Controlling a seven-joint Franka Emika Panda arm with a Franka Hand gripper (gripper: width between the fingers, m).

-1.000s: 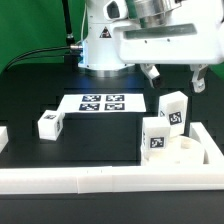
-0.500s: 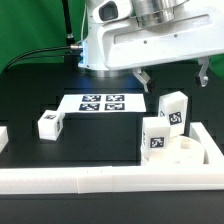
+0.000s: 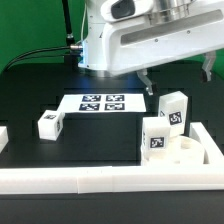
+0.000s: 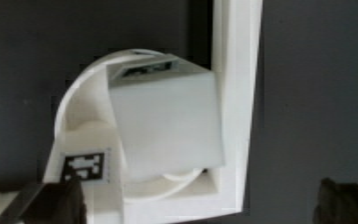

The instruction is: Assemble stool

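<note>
On the dark tabletop (image 3: 30, 95) no brand or readable word shows, only black-and-white square tags. Several are printed on the marker board (image 3: 100, 102), and each stool leg bears some. The seat disc (image 3: 188, 152) sits at the exterior view's right, in the corner made by the front rail (image 3: 90, 181) and the side rail (image 3: 216, 140). A nearer leg (image 3: 156, 138) and a farther leg (image 3: 174, 110) stand upright on it, perhaps set into its recesses, though the view is too coarse to be sure. The third leg (image 3: 49, 124) lies well apart at the exterior view's left, near the marker board. Above the seat disc hangs the end effector (image 3: 178, 72), its fingers spread wide and holding nothing. The wrist view looks down between the fingertips at the disc, two tagged legs and the rail just beside it.
</note>
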